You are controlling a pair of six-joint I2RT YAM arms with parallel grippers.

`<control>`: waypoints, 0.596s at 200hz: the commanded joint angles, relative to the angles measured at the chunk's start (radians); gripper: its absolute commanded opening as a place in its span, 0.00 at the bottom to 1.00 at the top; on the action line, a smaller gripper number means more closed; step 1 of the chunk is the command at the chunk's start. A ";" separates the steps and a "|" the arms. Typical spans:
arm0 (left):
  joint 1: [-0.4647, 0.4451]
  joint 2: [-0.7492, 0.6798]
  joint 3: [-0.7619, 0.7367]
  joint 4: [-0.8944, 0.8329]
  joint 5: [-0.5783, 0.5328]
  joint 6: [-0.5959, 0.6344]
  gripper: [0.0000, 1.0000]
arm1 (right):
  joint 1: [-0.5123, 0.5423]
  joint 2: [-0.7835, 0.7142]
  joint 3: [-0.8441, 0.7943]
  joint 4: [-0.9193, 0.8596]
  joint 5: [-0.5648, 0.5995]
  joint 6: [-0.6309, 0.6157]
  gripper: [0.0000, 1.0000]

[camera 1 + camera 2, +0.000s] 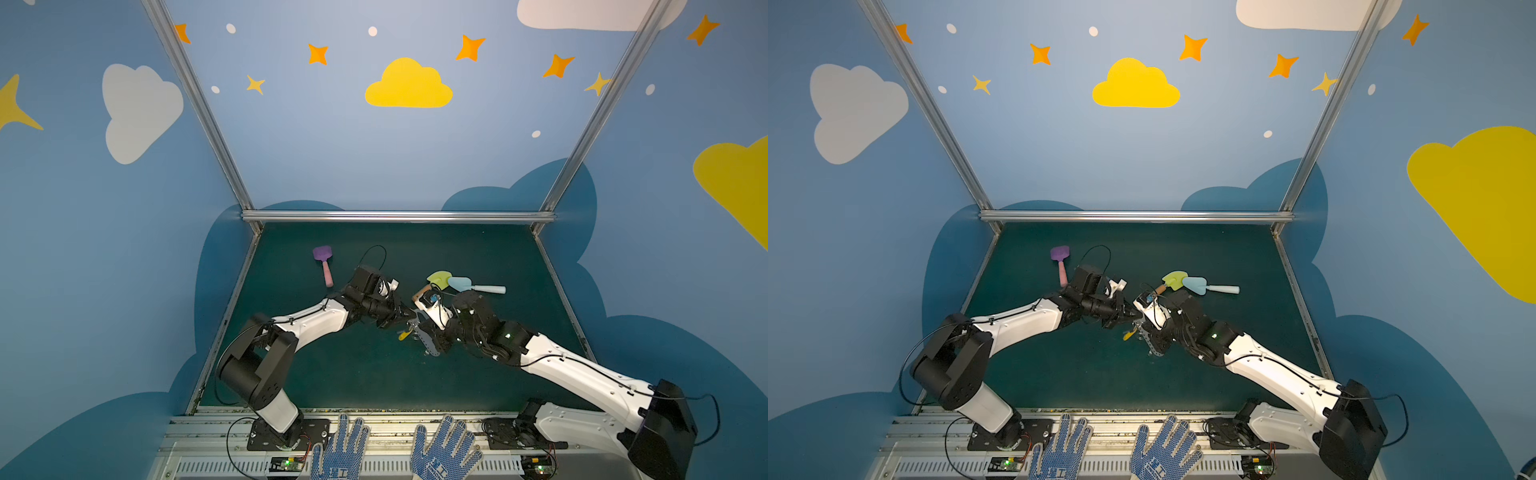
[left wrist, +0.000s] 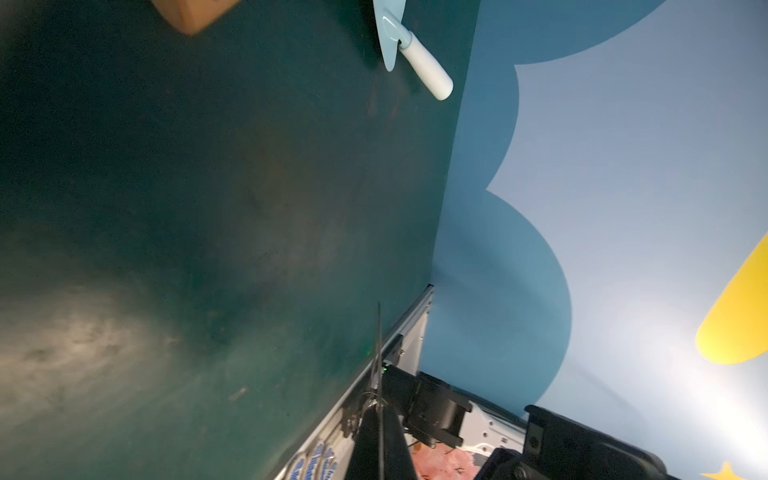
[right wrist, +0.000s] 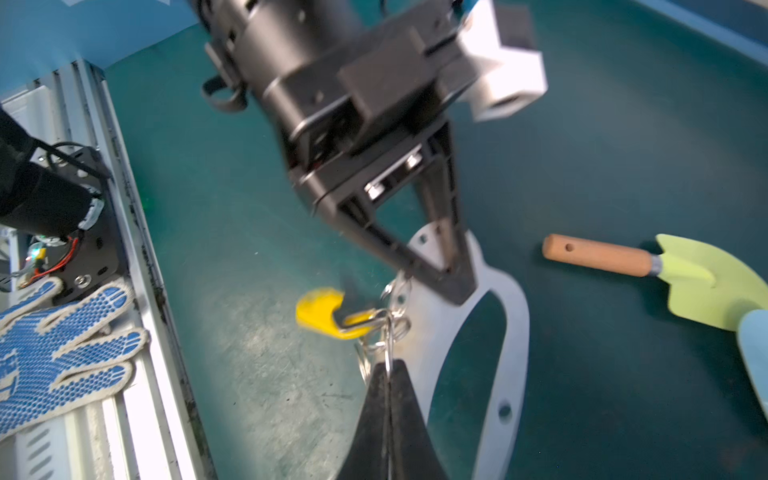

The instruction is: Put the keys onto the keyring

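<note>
The keyring (image 3: 515, 332), a flat grey plate with an oblong cut-out and edge holes, is at mid-table in both top views (image 1: 430, 347) (image 1: 1154, 348). My left gripper (image 3: 451, 284) (image 1: 409, 319) is shut on the plate's edge; in the left wrist view the plate (image 2: 379, 332) shows edge-on above the shut fingertips (image 2: 365, 428). The keys (image 3: 320, 311), with a yellow head and small metal rings, hang at the plate's edge (image 1: 404, 335) (image 1: 1128, 335). My right gripper (image 3: 388, 365) is shut on a thin metal ring of that bunch.
A yellow-green shovel with a wooden handle (image 1: 438, 279) (image 3: 702, 278) and a light blue trowel (image 1: 473, 286) (image 2: 411, 45) lie just behind the grippers. A purple and pink spatula (image 1: 323, 262) lies at the back left. Blue-dotted gloves (image 1: 345, 449) rest on the front rail.
</note>
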 commanded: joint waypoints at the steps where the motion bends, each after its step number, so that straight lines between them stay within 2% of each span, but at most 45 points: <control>1: 0.023 -0.035 0.011 -0.061 -0.069 0.050 0.04 | 0.002 -0.018 0.008 -0.020 -0.055 0.045 0.00; 33: 0.028 -0.109 0.041 -0.173 -0.172 0.131 0.04 | -0.003 -0.014 -0.005 -0.043 -0.128 0.103 0.00; 51: 0.026 -0.119 0.052 -0.185 -0.169 0.149 0.04 | -0.006 0.005 -0.007 -0.025 -0.177 0.142 0.00; 64: 0.021 -0.120 0.059 -0.184 -0.155 0.157 0.04 | -0.007 0.021 -0.002 -0.012 -0.167 0.167 0.00; 82: 0.012 -0.137 0.074 -0.226 -0.199 0.186 0.04 | -0.020 0.021 -0.007 0.022 -0.128 0.218 0.22; 119: 0.001 -0.222 0.078 -0.282 -0.329 0.238 0.04 | -0.068 -0.050 -0.076 0.169 -0.144 0.323 0.34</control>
